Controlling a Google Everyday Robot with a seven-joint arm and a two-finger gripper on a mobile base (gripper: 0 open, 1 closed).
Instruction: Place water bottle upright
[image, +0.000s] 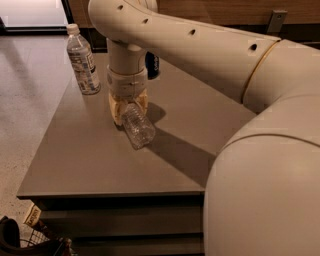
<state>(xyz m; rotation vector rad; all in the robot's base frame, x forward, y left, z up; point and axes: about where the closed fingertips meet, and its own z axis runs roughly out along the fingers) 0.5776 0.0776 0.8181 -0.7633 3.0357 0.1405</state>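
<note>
Camera view: clear ribbed water bottle (138, 127) flat, jaws at neck.

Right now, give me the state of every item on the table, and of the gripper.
Small bottle: lying on its side on the table, cap end in the gripper.
Tall bottle: upright, capped, near the far left corner.
Can: standing at the far edge, mostly hidden.
Gripper: down at the table, closing on the small bottle's cap end.
</note>
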